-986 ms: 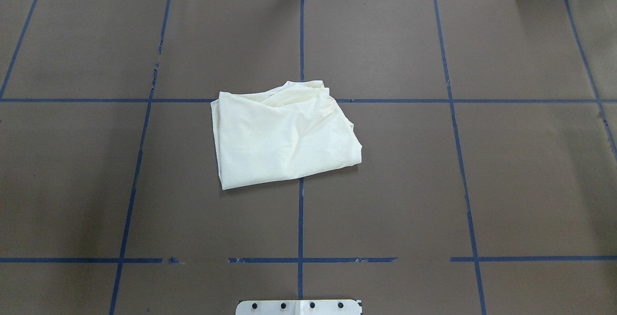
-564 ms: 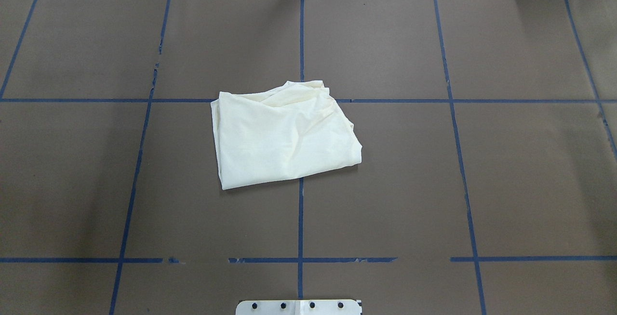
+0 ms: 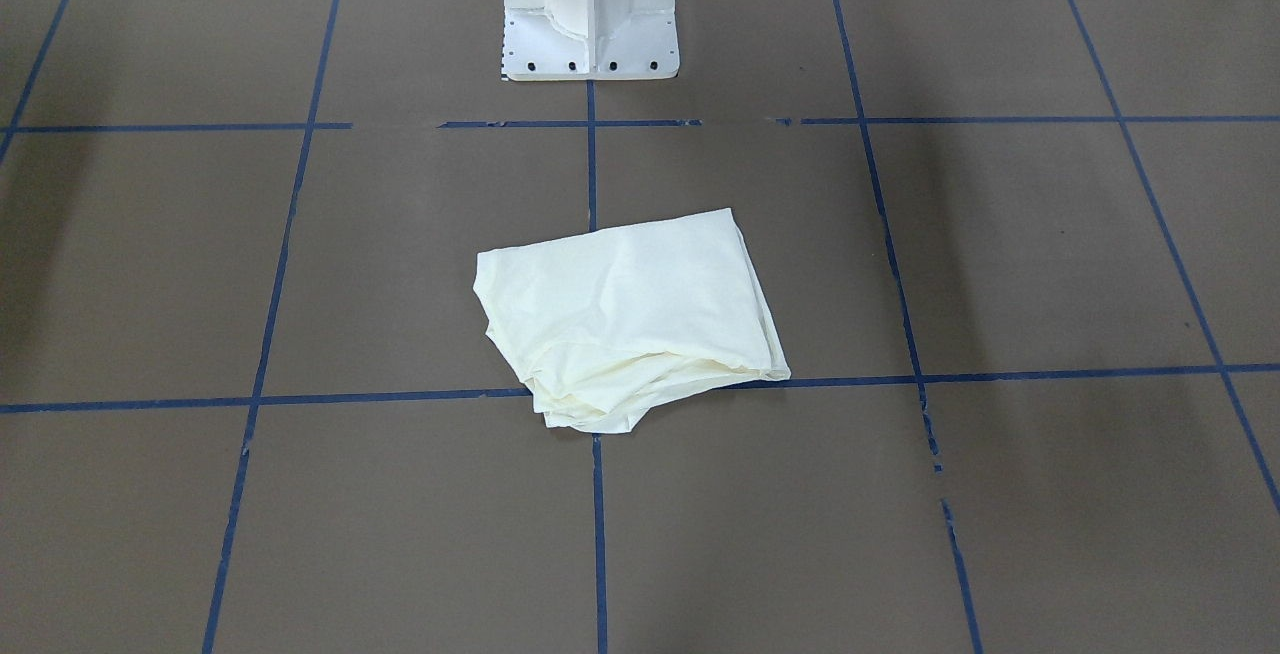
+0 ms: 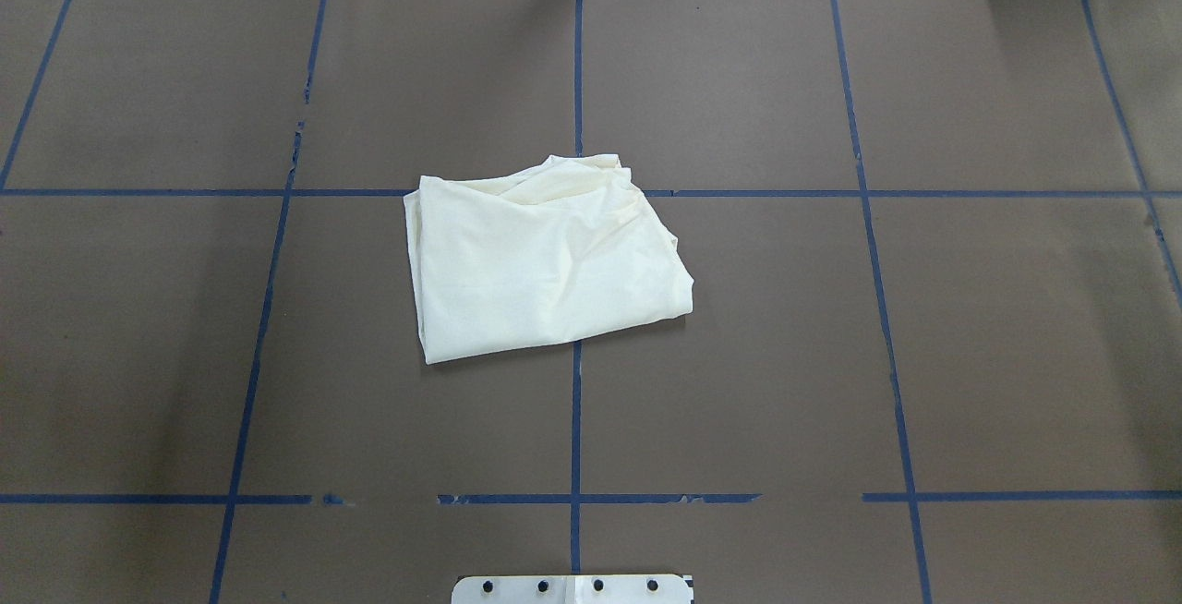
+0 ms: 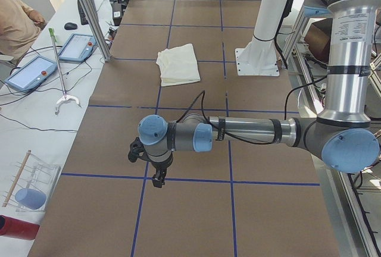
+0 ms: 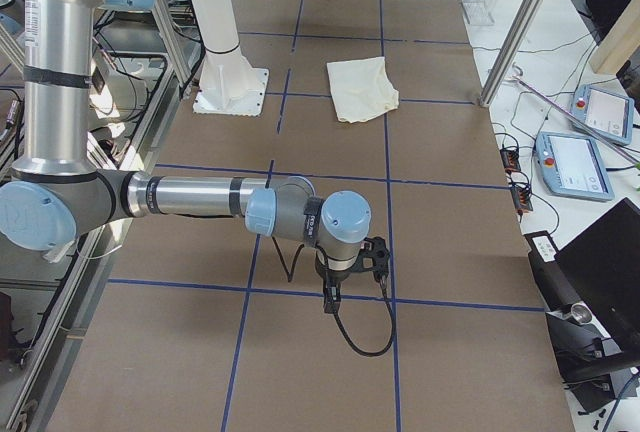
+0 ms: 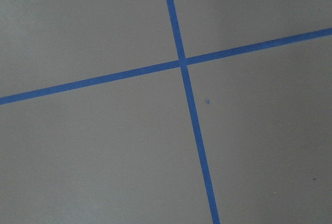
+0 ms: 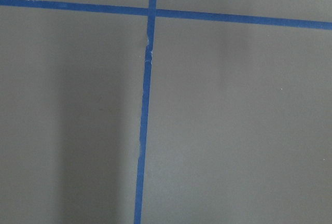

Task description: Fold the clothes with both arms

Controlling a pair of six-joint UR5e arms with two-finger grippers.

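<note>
Cream cotton lies folded near the table's middle. In the front-facing view the T-shirt (image 3: pixel 630 319) is a rough rectangle on the brown paper table cover (image 3: pixel 1000 234), well apart from the white pedestal base (image 3: pixel 590 4). Its looser, layered edges bunch on the side away from the robot, across a blue tape line (image 3: pixel 300 398), and no arm or gripper shows there. The overhead view gives me the same bundle, plain side up with no print visible, one straight edge toward the robot's left and wrinkled layers at the far edge. From the exterior left camera I see the left arm (image 5: pixel 250 132) stretched high over the table, the left gripper (image 5: pixel 158 181) pointing down at bare paper, well apart from the shirt; I cannot tell whether its jaws are apart or together. The exterior right camera shows the right arm (image 6: pixel 190 195) in a mirrored pose, the right gripper (image 6: pixel 330 302) likewise far from the cloth, its jaws just as unreadable. Both wrist cameras show only paper and crossing tape. I judge the folding done or nearly so, with both arms parked clear. The next move, if any, calls for pinching the bunched far corners and laying them flat.
</note>
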